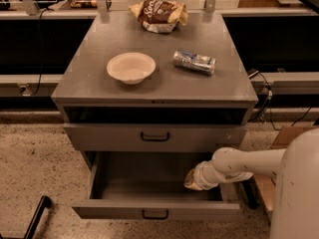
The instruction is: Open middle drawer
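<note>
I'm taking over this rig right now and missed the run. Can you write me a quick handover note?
The gripper sits low inside the middle drawer, near its right wall.
The middle drawer is pulled well out, handle facing the camera. The drawer above is shut.
Done: the middle drawer looks open.
Left: probably pulling it a little further out, then lifting the arm clear of the drawer.

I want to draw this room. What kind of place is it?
Probably a robot test lab, not a home: a grey metal cabinet with a bowl and chip bag on top, a speckled floor, and the gripper in the open middle drawer.
</note>
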`<act>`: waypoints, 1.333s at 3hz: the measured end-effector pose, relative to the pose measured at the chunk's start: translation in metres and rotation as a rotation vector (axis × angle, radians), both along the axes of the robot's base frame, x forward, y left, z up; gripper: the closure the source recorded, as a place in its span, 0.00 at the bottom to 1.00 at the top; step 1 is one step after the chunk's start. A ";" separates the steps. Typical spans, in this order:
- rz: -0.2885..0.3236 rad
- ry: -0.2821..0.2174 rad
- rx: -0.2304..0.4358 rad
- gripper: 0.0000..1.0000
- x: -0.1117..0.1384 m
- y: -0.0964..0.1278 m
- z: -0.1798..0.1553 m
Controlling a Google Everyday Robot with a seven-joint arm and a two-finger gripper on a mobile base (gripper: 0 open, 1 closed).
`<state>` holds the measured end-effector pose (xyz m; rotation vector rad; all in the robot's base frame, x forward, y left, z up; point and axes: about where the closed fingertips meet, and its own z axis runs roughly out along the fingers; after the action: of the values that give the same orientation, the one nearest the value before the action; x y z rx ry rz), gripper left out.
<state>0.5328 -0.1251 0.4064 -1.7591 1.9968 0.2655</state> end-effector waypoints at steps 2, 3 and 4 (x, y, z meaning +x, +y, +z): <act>0.081 0.143 0.063 1.00 -0.033 0.015 -0.016; 0.107 0.200 0.057 1.00 -0.056 0.012 -0.011; 0.154 0.245 0.043 1.00 -0.078 0.010 0.002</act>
<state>0.4552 -0.1153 0.4080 -1.9345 2.0027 0.5957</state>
